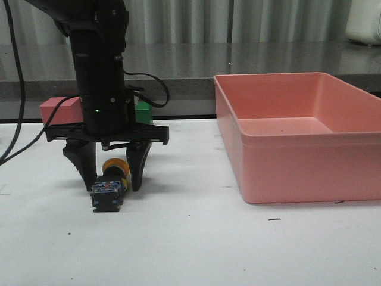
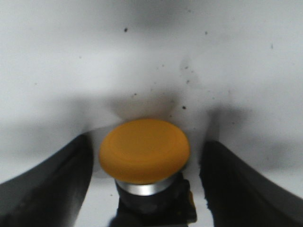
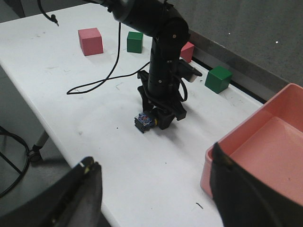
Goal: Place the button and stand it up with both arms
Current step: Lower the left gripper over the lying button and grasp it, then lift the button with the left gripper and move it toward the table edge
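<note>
The button [image 1: 109,189] lay on its side on the white table [image 1: 196,244], terminals toward the front camera, yellow cap between the spread fingers of the left gripper [image 1: 113,174], neither finger touching it; the right gripper [image 3: 156,189] hung partly open, holding nothing; beyond it stood the pink bin [image 1: 297,134]; behind the left gripper sat a red cube [image 1: 59,109] and a green cube [image 1: 143,112].

The button [image 2: 144,150] has a smooth matt yellow plastic cap over a shiny metal collar; the white table [image 1: 238,250] looks matt and speckled.
</note>
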